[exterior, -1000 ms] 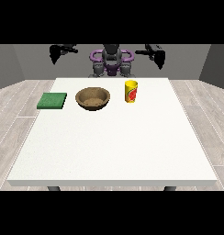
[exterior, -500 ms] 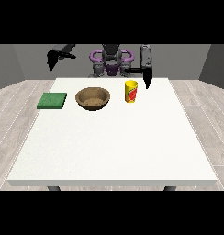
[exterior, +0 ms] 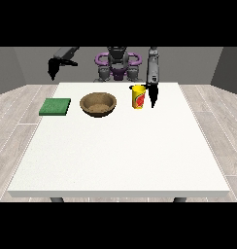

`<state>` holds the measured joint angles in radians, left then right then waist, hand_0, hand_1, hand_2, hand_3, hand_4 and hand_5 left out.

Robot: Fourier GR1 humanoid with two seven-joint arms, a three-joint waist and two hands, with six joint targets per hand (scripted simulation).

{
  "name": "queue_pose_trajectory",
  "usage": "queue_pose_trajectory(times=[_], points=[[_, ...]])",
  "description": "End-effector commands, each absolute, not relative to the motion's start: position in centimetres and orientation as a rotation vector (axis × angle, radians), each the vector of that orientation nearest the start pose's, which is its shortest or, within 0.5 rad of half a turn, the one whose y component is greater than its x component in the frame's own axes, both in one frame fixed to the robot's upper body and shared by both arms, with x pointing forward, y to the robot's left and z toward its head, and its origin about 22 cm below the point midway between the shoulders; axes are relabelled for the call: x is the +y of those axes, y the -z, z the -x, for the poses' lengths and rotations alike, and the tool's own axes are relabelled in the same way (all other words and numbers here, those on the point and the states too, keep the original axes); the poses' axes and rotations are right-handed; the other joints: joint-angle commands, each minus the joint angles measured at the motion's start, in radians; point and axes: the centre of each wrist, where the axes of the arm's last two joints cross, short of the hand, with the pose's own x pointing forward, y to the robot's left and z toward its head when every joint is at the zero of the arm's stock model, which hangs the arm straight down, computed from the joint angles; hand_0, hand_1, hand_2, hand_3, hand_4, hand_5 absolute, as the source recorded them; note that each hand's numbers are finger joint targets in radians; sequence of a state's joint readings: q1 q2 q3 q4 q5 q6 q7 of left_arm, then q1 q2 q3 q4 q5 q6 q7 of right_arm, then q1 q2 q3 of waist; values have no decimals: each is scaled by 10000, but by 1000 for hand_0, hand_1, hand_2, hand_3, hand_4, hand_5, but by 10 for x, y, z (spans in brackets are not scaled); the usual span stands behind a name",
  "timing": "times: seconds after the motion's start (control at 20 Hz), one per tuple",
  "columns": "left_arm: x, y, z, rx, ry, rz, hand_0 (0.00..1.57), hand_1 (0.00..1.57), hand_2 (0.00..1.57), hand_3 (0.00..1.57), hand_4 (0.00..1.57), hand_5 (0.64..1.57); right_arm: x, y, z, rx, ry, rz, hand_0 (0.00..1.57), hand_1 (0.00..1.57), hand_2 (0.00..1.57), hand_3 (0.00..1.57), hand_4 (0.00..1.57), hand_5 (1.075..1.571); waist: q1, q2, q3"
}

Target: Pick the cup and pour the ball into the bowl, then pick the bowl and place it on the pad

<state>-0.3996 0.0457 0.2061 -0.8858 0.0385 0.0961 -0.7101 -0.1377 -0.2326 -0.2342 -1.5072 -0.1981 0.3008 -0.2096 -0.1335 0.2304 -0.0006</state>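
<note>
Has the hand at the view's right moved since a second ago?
Yes. The hand at the view's right has come down from higher up to just beside the yellow cup.

The white table carries a green pad, brown bowl and yellow cup.

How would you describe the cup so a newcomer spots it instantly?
On the white table, look along the far edge near the robot. The cup stands right of the brown bowl, beside the hand at the view's right. It alone is yellow, tall, with a red label.
</note>
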Motion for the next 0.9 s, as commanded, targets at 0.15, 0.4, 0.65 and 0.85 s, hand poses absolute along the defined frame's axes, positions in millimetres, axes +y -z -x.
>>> queue_pose_trajectory(times=[0.15, 0.4, 0.65, 0.85], points=[[252, 67, -338, -20124, -1145, -1884, 0, 0, 0, 0, 0, 1521, -329, -44, -275, -19427, -1305, -837, 0, 0, 0, 0, 0, 1571, -213, 661, 0], [233, 69, -349, -20193, -1274, -1912, 0, 0, 0, 0, 0, 1527, -323, -46, -280, -19720, -1461, -956, 0, 0, 0, 0, 0, 1571, -406, 864, 0], [221, 90, -325, -20231, 987, -4699, 1286, 1286, 1571, 1571, 1403, 1268, -344, -61, -287, -19708, -1380, -920, 0, 0, 0, 0, 0, 1570, -638, 797, 9], [213, 106, -310, -20164, 931, -5104, 1323, 1323, 1571, 1571, 1477, 1250, -356, -68, -282, -19712, -1679, -878, 0, 0, 0, 0, 0, 1570, -809, 1082, 2]])
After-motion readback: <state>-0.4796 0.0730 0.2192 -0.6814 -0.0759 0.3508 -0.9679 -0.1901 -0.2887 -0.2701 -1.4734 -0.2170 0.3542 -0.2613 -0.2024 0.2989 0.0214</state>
